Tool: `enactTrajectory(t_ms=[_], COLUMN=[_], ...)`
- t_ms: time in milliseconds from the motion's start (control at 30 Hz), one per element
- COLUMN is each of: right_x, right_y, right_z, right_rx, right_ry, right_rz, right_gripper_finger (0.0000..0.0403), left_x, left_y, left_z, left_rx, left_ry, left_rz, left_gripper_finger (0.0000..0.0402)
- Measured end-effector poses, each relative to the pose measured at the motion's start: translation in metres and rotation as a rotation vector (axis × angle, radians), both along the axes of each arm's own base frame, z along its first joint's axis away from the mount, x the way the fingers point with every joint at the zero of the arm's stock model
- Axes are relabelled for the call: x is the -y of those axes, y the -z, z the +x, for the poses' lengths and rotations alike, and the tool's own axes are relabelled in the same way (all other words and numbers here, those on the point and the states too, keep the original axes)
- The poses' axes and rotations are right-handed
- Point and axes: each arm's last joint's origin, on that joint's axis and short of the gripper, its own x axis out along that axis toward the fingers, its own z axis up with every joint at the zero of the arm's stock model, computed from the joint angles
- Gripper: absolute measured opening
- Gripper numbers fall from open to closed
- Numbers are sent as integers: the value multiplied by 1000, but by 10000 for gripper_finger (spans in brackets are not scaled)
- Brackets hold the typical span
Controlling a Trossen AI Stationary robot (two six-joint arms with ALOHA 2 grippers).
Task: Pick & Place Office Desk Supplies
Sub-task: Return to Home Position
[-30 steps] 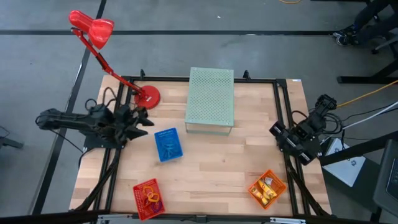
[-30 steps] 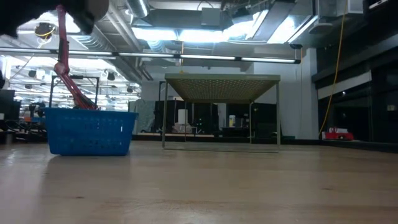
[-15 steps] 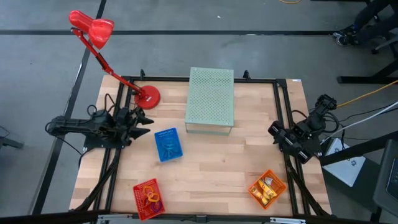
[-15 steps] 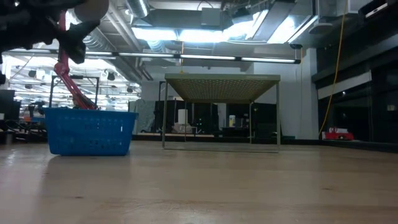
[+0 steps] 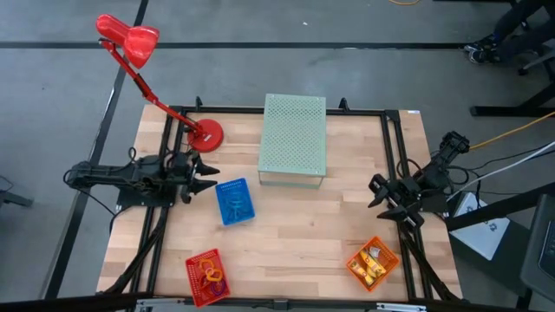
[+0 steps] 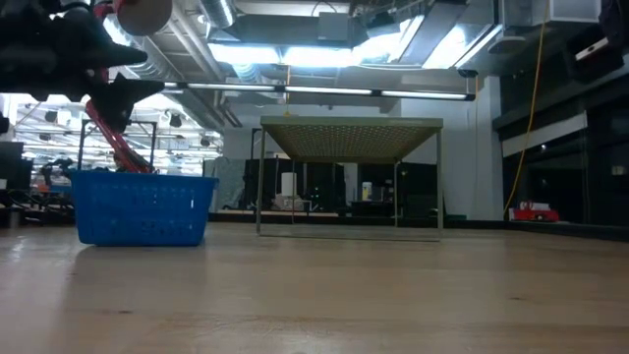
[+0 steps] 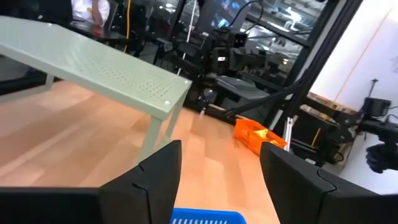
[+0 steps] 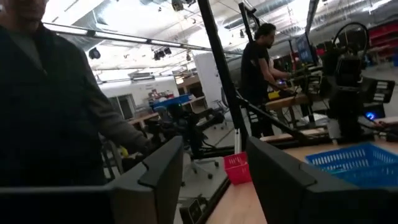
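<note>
The office desk supplies lie in three mesh baskets: red and orange loops in the red basket [image 5: 208, 276], yellow-orange pieces in the orange basket [image 5: 373, 263], and pale loops in the blue basket [image 5: 234, 201]. My left gripper [image 5: 206, 173] hangs open at the table's left side, pointing level toward the blue basket, whose rim [image 7: 205, 218] shows just below its fingers. My right gripper [image 5: 378, 192] stands open at the right side, above the table, with nothing between its fingers [image 8: 158, 174].
A large pale green perforated box [image 5: 293, 134] stands on legs at the far middle of the table. A red desk lamp has its base [image 5: 205, 133] at the far left. Bare wood lies between the baskets. People stand in the room beyond [image 8: 258, 74].
My left gripper has sunk toward the table and tipped to level, coming into the low view at the top left. My right gripper has tipped lower and rolled a little, so its fingers now show spread in the high view. No basket has moved.
</note>
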Motion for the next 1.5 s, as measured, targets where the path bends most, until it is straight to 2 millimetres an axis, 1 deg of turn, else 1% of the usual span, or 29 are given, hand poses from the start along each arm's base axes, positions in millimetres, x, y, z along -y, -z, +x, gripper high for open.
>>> enactTrajectory(t_ms=[200, 367, 400, 600, 733, 933, 1500], right_x=[-1, -2, -2, -5, -5, -5, -5], right_y=[2, 20, 21, 22, 23, 23, 23], right_z=[0, 3, 3, 3, 3, 3, 3], right_rx=[-20, -207, -218, -161, -162, -154, -156], right_ry=[-9, 24, 20, -44, -44, -42, -42], right_rz=[-10, -35, -46, -182, -192, -206, -203], right_gripper_finger=[178, 178, 178, 178, 178, 178, 178], left_x=[0, 0, 0, 1, 1, 1, 1], left_y=[1, 4, 5, 10, 13, 16, 15], left_z=[1, 3, 3, 6, 8, 10, 10], left_rx=[-14, -49, -59, -118, -149, -185, -180], left_ry=[-1, -1, -1, 20, 41, 39, 38], left_rz=[4, 26, 26, 85, 118, 229, 213], left_gripper_finger=[216, 216, 216, 216, 216, 216, 216])
